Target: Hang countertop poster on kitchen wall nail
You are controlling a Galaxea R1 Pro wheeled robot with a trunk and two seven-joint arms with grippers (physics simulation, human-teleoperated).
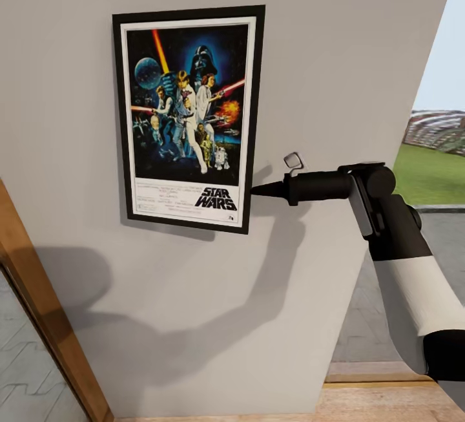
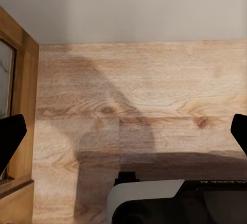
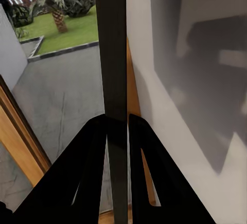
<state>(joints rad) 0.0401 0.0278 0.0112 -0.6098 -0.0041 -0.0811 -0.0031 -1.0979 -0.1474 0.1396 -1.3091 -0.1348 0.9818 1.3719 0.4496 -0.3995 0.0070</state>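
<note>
posters: 1, the poster (image 1: 188,118) held just off the wall (image 1: 336,53) | right gripper (image 1: 255,192) pinching its right edge | left gripper (image 2: 123,136) spread wide

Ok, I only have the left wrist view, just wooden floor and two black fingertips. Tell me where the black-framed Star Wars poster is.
Observer: The black-framed Star Wars poster is held just off the light-grey wall, upright, seen from the head camera.
Operator: Report the right gripper.
Observer: The right gripper has its tip at the poster's lower right edge. In the right wrist view its black fingers close on the dark thin edge of the frame.
Operator: Confirm the nail.
Observer: I cannot see any nail; if one is there, the poster covers it.
Operator: Say what lies right of the wall.
Observer: An opening onto green grass outdoors.
</note>
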